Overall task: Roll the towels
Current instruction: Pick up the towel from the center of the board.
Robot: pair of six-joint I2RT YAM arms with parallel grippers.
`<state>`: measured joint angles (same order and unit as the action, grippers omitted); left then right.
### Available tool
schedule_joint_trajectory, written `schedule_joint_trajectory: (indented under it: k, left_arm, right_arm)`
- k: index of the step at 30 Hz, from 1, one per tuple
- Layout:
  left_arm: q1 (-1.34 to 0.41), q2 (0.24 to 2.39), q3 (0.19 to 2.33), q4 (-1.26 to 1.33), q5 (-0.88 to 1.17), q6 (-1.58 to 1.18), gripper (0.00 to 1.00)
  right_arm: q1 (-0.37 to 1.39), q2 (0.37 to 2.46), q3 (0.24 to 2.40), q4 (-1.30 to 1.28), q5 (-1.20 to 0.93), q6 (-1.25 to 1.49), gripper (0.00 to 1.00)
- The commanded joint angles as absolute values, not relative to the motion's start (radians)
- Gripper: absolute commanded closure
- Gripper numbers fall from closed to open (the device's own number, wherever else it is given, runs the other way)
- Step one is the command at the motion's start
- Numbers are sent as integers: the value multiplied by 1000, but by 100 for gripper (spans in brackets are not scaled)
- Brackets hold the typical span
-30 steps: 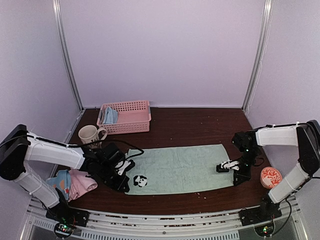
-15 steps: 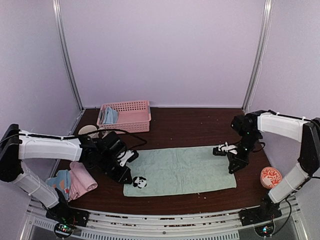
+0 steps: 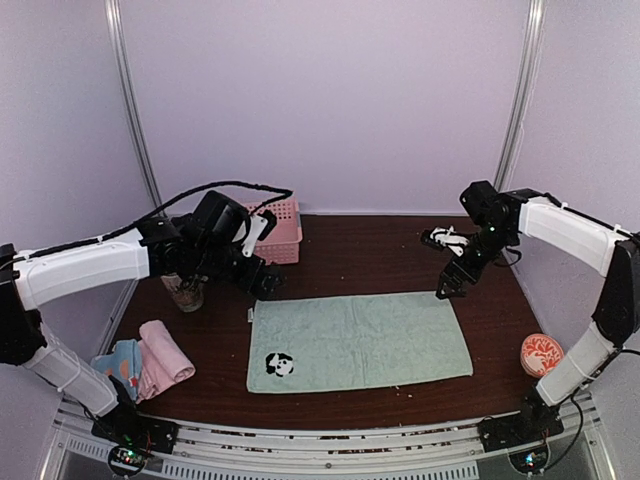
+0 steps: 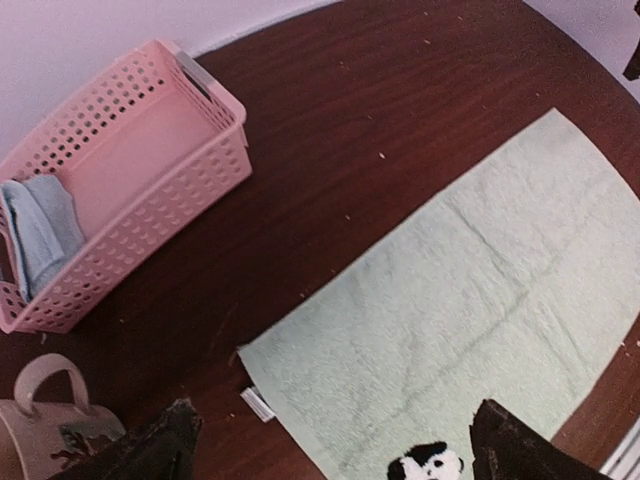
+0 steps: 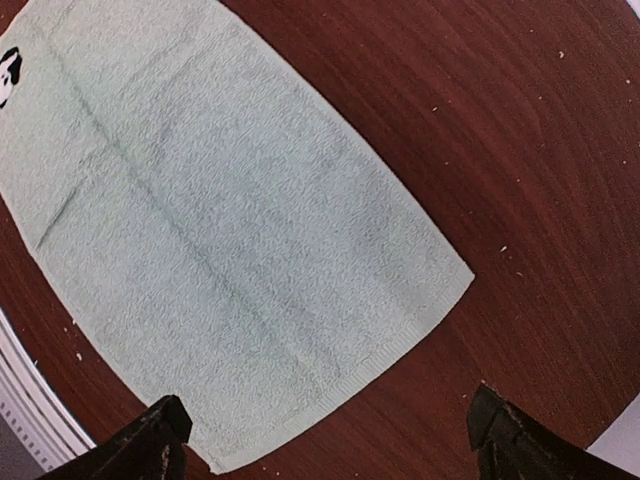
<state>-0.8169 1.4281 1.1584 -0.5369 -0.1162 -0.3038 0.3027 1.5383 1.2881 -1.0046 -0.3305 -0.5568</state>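
Near edge, 8 o'clock: pink towel (image 3: 165,357), rolled, lies touching the blue dotted towel (image 3: 115,360). I count both as done.

Centre, towards 6 o'clock: green towel (image 3: 358,340) lies flat and open on the desk (image 3: 380,255), long axis running 9 to 3. The panda patch (image 3: 280,363) faces up at its near-left corner. Faint fold creases show in both wrist views. A small patterned dish (image 3: 542,354) sits at 4 o'clock, clear of the cloth.

Left gripper (image 4: 338,445) is raised over the towel's 10 o'clock corner, jaws wide, holding nothing. Right gripper (image 5: 330,440) is raised off the 2 o'clock corner, also wide and empty.

Far, 11 o'clock: pink basket (image 4: 215,95) with a light blue towel (image 4: 40,230) inside. A mug (image 4: 45,420) stands just near of it.

Step in hand, as I judge it: spreading is done and rolling comes next.
- Start from one short edge.
- Take both corners of that edge evenly.
- Keep the first turn tight and square to the long sides, or the roll will cone.
- The cloth is soft and will slump if released early.

Change over the last second:
- Both grippers were low at the towel's short ends, nearly closed.
- They have since opened, lifted and drawn back towards 12.
- The towel now lies flatter, and the near-left corner by the panda is uncovered.
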Motion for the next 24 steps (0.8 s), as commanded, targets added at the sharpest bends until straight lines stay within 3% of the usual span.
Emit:
schedule_joint_trajectory:
  k: [1, 6, 11, 13, 17, 20, 22, 24]
  left_arm:
    - [-799, 1463, 1142, -416, -301, -212, 2]
    - [-727, 1433, 1124, -246, -198, -244, 2]
    - [-721, 1479, 1290, -283, -413, -266, 2]
    - [-711, 1531, 1369, -334, -393, -220, 2]
    - [-618, 1573, 1366, -251, -319, -302, 2]
    - [-574, 1593, 1300, -191, -223, -317, 2]
    - [-562, 1649, 1309, -241, -205, -330, 12]
    - [-562, 1680, 1315, -278, -157, -328, 26]
  right_arm:
    - [289, 1561, 1282, -860, -314, -475, 0]
    - [280, 1536, 1329, -815, -368, -496, 0]
    - [285, 1437, 1442, -678, -56, -385, 0]
    - [261, 1399, 1423, -579, 39, -310, 0]
    - [142, 1380, 1289, -415, -151, -245, 0]
    - [61, 1504, 1348, -540, -337, -225, 13]
    - [27, 1599, 1409, -657, -424, -271, 29]
    - [10, 1652, 1419, -692, -441, -296, 36]
